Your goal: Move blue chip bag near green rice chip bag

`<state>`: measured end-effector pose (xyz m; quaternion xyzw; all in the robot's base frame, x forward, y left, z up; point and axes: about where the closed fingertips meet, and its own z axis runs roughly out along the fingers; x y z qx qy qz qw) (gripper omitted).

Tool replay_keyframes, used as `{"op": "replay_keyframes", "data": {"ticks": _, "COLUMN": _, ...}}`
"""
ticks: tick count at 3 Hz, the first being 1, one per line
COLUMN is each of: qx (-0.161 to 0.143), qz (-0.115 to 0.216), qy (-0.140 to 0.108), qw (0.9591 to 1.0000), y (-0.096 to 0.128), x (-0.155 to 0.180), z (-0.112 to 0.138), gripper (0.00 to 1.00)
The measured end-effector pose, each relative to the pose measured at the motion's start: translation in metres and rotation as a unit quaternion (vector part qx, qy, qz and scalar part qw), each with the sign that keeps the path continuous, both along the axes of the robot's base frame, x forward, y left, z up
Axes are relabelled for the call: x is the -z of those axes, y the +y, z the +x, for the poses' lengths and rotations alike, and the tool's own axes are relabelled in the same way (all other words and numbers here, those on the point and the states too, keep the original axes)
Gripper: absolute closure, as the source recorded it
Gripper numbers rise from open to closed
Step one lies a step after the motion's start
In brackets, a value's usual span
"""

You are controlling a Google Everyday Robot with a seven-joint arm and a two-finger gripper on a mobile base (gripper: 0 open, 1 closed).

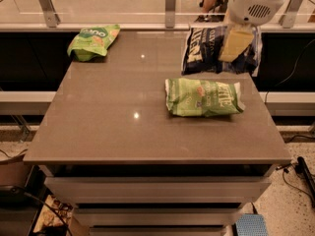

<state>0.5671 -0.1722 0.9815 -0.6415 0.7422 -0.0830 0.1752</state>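
Carriage under way: blue chip bag (203, 50) held clear of the table (118, 97) at the upper right of the frame.
We find the gripper (235, 43) at the upper right, its fingers clamped on the right part of the blue chip bag, which hangs from it with the white lettering facing us. We judge the bag is held off the surface so it can travel without dragging or catching the pale green Kettle bag (204, 97), which lies flat at centre right, just below the load. The green rice chip bag (93, 39) rests at the upper left corner of the table, well apart from the gripper; the leftward run is not yet made.
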Motion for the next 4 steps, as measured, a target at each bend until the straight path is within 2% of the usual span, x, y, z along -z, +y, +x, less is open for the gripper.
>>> {"op": "replay_keyframes", "data": {"ticks": 1, "qx": -0.012, "qz": 0.004, "qy": -0.053, "qw": 0.9985, "y": 0.009, "x": -0.014, "z": 0.033, "gripper": 1.00}}
{"op": "replay_keyframes", "data": {"ticks": 2, "qx": -0.012, "qz": 0.004, "qy": -0.053, "qw": 0.9985, "y": 0.009, "x": -0.014, "z": 0.033, "gripper": 1.00}}
{"op": "replay_keyframes", "data": {"ticks": 3, "qx": -0.018, "qz": -0.004, "qy": -0.058, "qw": 0.9981, "y": 0.015, "x": -0.014, "z": 0.043, "gripper": 1.00}}
{"op": "replay_keyframes", "data": {"ticks": 4, "qx": -0.034, "qz": -0.017, "qy": -0.077, "qw": 0.9963, "y": 0.029, "x": -0.019, "z": 0.069, "gripper": 1.00}}
